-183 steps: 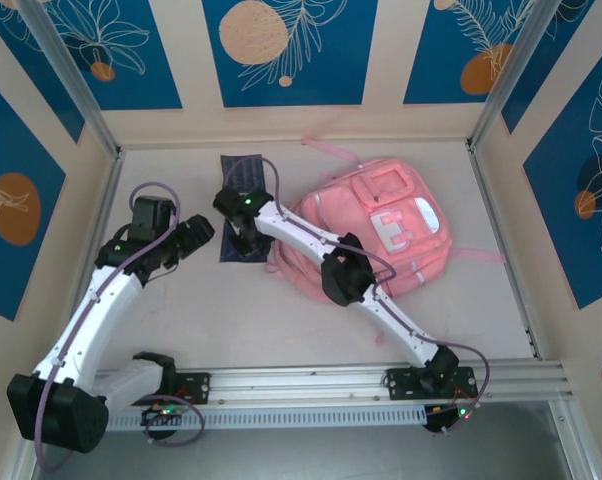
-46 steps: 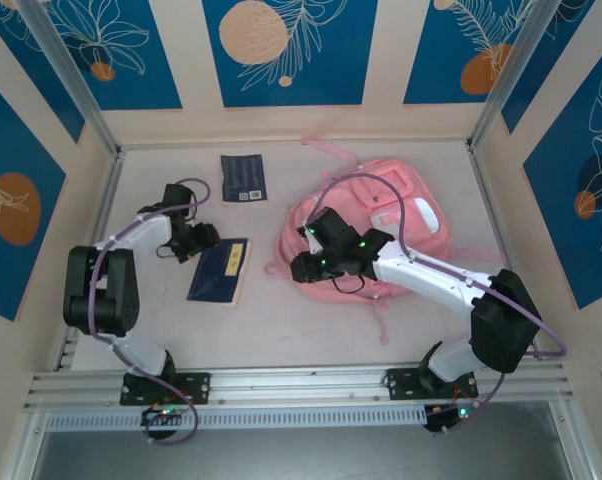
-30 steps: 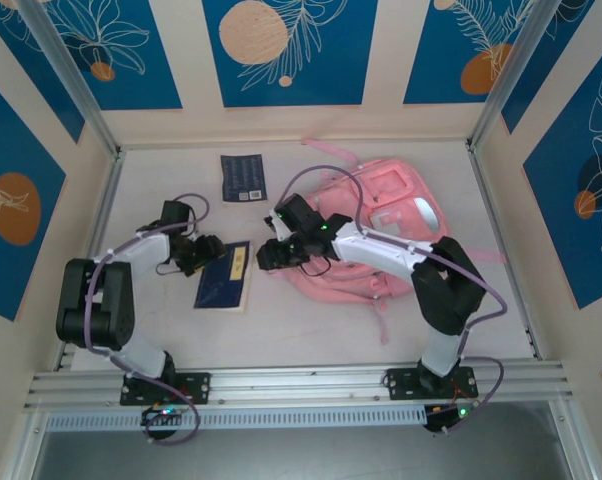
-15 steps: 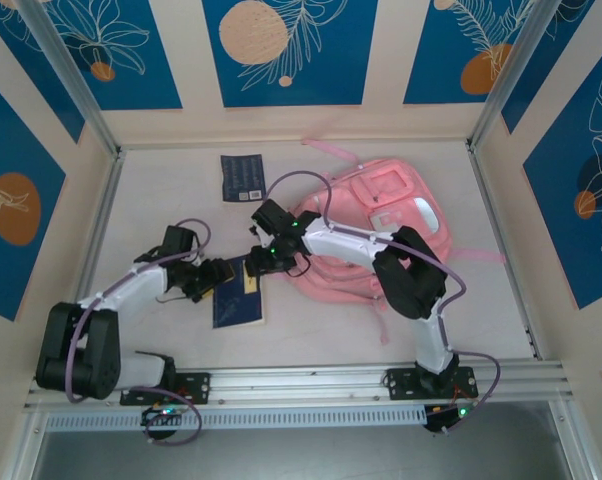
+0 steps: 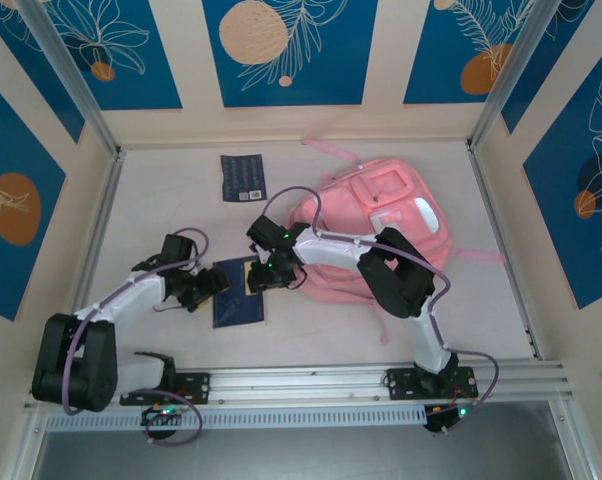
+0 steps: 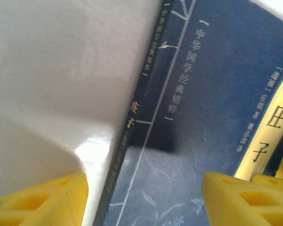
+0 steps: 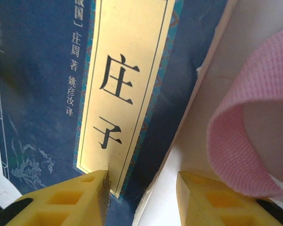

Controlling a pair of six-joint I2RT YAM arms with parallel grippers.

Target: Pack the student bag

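Observation:
The student bag (image 5: 386,235), pink, lies flat right of the table's middle. A dark blue book (image 5: 238,305) with a cream title strip (image 7: 118,89) lies flat on the table just left of it. My left gripper (image 5: 217,284) is open at the book's left side, its yellow fingers (image 6: 38,202) straddling the spine (image 6: 132,122). My right gripper (image 5: 263,278) is open at the book's right side. One of its fingers (image 7: 66,200) stands over the cover and the other beside the page edge. A pink strap loop (image 7: 240,136) curls next to it.
A second dark blue booklet (image 5: 243,177) lies near the back wall, left of the bag. Pink straps (image 5: 331,150) trail from the bag toward the back and the right. A metal rail (image 5: 311,380) runs along the near edge, and walls close in the other three sides.
The book has slid toward the near edge and turned straighter. My right gripper left the bag and came down at the book's right edge. My left gripper followed the book nearer.

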